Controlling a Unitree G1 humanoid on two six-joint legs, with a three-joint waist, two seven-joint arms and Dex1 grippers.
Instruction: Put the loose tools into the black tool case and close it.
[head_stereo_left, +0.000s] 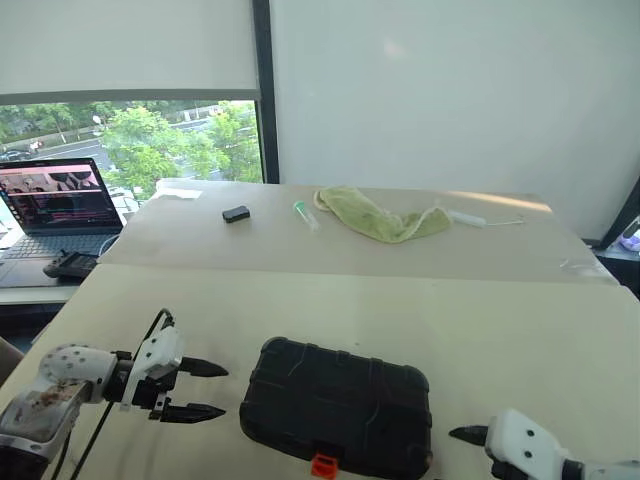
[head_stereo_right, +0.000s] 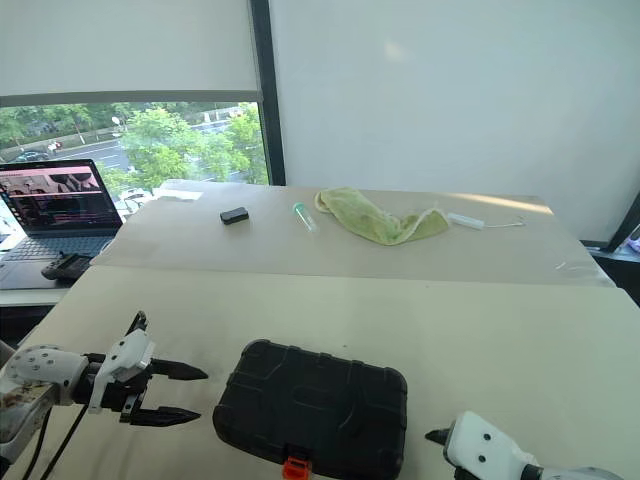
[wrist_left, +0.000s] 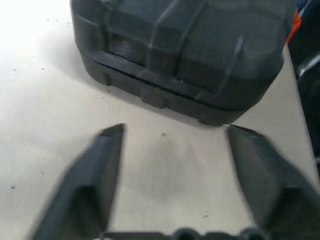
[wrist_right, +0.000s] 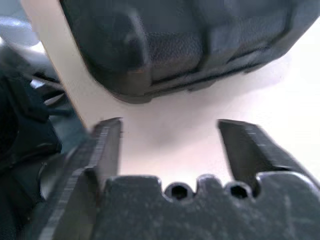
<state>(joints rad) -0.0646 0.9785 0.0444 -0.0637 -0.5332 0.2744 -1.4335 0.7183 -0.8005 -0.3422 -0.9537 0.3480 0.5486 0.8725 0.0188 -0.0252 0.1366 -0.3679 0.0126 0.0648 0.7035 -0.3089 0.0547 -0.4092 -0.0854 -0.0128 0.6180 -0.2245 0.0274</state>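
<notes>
Black tool case (head_stereo_left: 337, 408) lies shut and flat on the near bench (head_stereo_left: 520, 330), lid down, small orange latch (head_stereo_left: 323, 465) at its near edge facing the robot. Bench top is pale cream, matte, with a few tiny specks visible in the left wrist view.

Left end effector (head_stereo_left: 198, 390) sits just left of the case, not touching it, fingers apart and pointing toward the case's left side; nothing between them. In the left wrist view both fingers (wrist_left: 95, 175) stand spread over bare bench with the case's side wall ahead. Right end effector (wrist_right: 167, 132) is at the case's near right corner, fingers apart, empty, case edge just in front of it, near the bench edge. In the left eye view one black fingertip (head_stereo_left: 468, 434) pokes out beside the case, apart from it.

A second bench (head_stereo_left: 400, 245) butts against the far side, same pale surface. On it: small black box (head_stereo_left: 236, 214), a small clear tube with green cap (head_stereo_left: 305, 215), a crumpled yellow-green cloth (head_stereo_left: 380, 217), a thin white object (head_stereo_left: 470, 218) to the cloth's right. At far left an open laptop (head_stereo_left: 60, 205) with a lit screen, a dark controller-like thing (head_stereo_left: 68, 265) in front of it.

Room: plain white wall (head_stereo_left: 450, 90) behind, window (head_stereo_left: 130, 140) at left with roller blind half down, green trees and a road outside, dark window frame between.
</notes>
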